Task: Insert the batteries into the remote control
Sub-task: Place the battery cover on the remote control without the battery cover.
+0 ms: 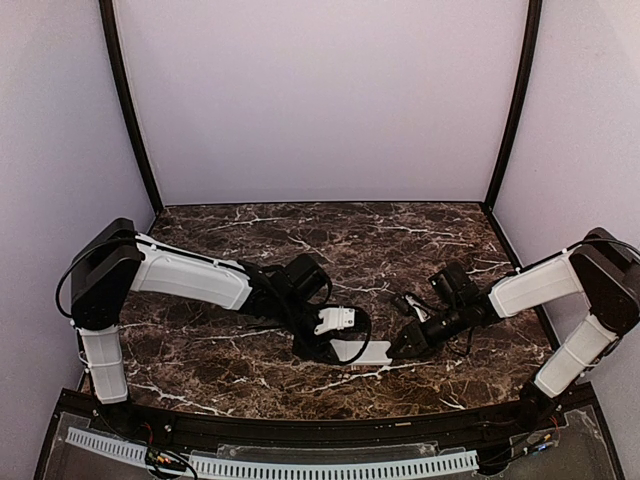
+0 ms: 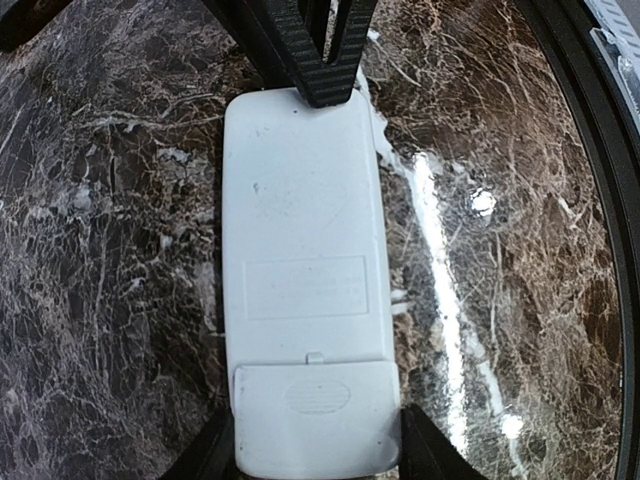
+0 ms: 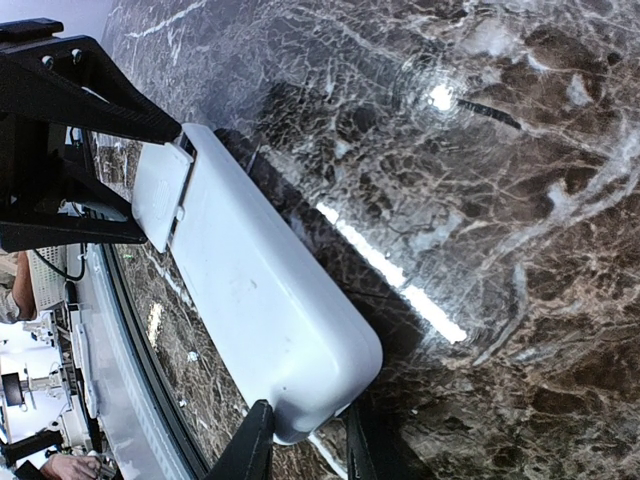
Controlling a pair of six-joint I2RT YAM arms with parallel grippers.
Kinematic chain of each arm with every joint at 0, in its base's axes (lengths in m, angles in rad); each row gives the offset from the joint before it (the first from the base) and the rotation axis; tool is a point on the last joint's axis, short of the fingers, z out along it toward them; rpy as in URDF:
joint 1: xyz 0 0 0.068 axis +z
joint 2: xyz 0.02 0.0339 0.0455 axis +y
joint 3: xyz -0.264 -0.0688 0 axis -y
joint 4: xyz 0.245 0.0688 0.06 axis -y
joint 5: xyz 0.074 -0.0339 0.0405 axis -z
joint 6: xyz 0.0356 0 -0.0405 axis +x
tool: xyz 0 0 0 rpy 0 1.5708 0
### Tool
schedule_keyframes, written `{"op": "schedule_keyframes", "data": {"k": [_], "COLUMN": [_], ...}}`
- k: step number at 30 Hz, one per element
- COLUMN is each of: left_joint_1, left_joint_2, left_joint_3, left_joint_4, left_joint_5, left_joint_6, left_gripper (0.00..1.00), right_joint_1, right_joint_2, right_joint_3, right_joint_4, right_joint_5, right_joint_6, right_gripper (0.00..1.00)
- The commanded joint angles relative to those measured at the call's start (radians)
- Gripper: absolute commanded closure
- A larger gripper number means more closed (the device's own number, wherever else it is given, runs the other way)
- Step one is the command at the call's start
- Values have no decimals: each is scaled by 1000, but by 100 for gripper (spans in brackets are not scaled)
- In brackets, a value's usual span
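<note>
On glossy veined marble table (image 1: 300,240): smooth white rectangular remote control (image 2: 305,260).

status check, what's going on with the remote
Left gripper clamped across remote control at its cover end; right gripper pinching the other end. Back up, cover on. Batteries not made out, no obstruction seen.

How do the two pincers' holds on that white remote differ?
The left pincer grips the remote across its width at the cover end; the right pincer nips the opposite end. The left pincer's jaws stand wide, the right pincer's far narrower. Both are shut on the remote, its plain back showing.
</note>
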Motion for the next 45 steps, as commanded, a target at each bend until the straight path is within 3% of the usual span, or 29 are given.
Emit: {"op": "schedule_keyframes", "data": {"k": [1, 22, 45], "left_joint_1": [4, 19, 17], "left_joint_2": [5, -53, -29], "left_joint_3": [10, -21, -1], "left_joint_4": [-41, -77, -36], "left_joint_5": [-6, -43, 43], "left_joint_6": [-3, 2, -22], "left_gripper": [56, 59, 58], "right_joint_1": [-3, -3, -4], "right_joint_2": [21, 17, 25], "right_joint_3": [-17, -19, -13], "right_joint_4": [-4, -4, -3], "right_joint_5": [5, 7, 1], "right_joint_6": [-4, -3, -3], "right_gripper": [75, 75, 75]}}
